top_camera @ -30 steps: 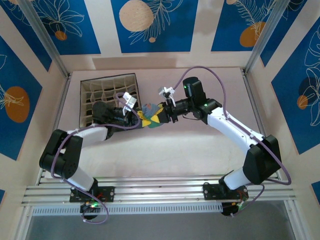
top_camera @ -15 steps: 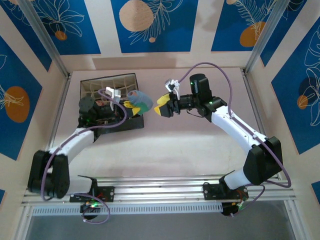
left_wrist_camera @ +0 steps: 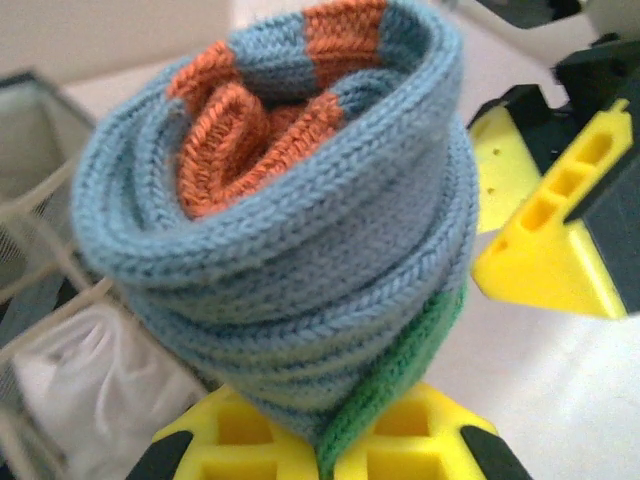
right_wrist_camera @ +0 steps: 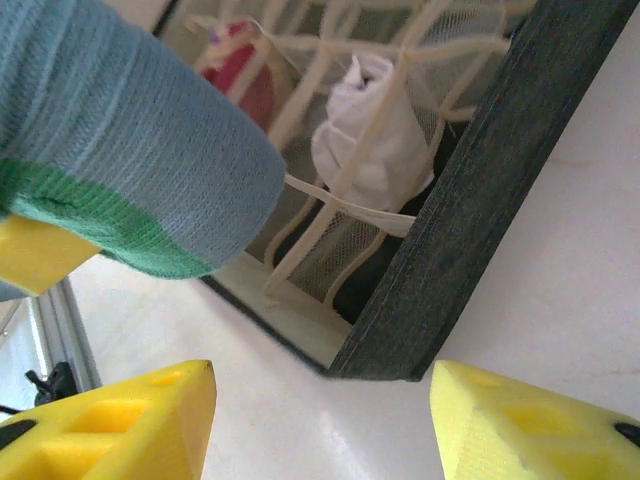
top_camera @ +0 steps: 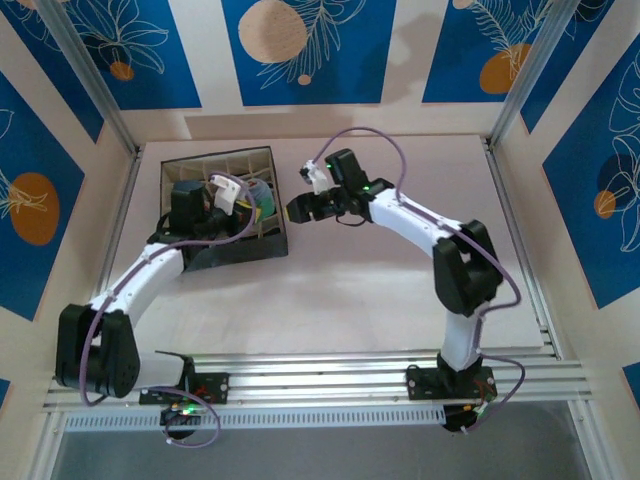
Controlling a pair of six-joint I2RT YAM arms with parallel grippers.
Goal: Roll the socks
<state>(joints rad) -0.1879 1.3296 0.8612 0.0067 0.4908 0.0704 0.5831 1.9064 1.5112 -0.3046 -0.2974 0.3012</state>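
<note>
Left fingers [left_wrist_camera: 240, 442] with grey-blue sock [left_wrist_camera: 290, 260] now seemingly over divider box [top_camera: 235, 256]

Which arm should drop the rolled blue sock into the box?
Left. The left claw grips the rolled sock over the box; the right claw is open, empty, beside it.

Low in the picture the right gripper [right_wrist_camera: 320, 410] has its two yellow fingertips [right_wrist_camera: 120, 425] standing well apart, with nothing but pale table [right_wrist_camera: 560, 300] between them. Up at the left hangs a rolled grey-blue sock [right_wrist_camera: 130, 120] with a green band [right_wrist_camera: 90, 225] along its lower edge, sitting against the left gripper's yellow fingertip [right_wrist_camera: 35, 255]. Behind it is a dark-walled organizer box [right_wrist_camera: 480, 200] with mesh dividers: a bundled white sock [right_wrist_camera: 375, 140] fills one compartment and something dark red [right_wrist_camera: 240, 70] lies in one farther back.
</note>
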